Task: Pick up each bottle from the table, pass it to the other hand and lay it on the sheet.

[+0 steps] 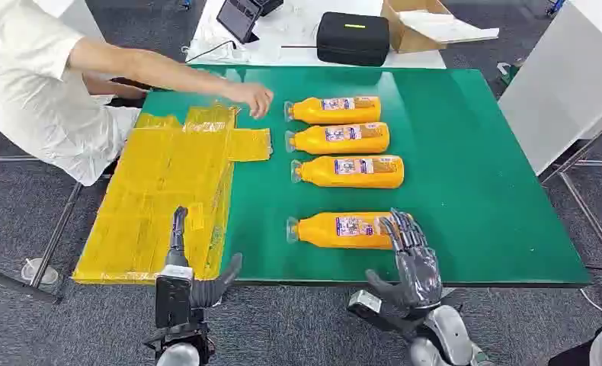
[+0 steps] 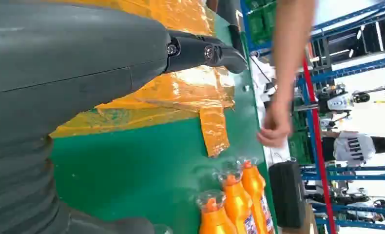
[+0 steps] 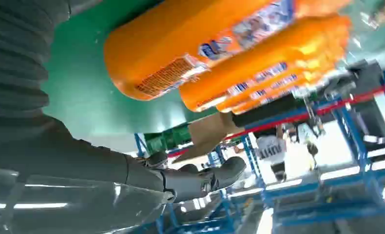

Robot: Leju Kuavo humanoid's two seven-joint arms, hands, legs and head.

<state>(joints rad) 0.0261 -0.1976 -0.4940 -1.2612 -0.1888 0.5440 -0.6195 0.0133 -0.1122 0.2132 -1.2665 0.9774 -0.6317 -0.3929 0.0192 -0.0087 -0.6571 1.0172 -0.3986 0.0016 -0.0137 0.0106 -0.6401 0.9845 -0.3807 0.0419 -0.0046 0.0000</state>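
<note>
Bright, even light; blurred wrist views

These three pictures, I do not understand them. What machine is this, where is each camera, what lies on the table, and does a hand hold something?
It is a humanoid robot with two silver arms ending in many-fingered hands. The wide picture is taken from its head, looking down. There its left hand and right hand come in from below. The other two pictures are taken from cameras at the wrists, so they look turned.

On the green table lie four orange plastic bottles on their sides, caps toward the sheet: three in a group and a nearer bottle. Beside them lies a crinkled yellow sheet. A person's hand reaches over the sheet's far edge.

Neither robot hand holds anything. The right hand's fingers are spread just by the nearer bottle's base.
</note>
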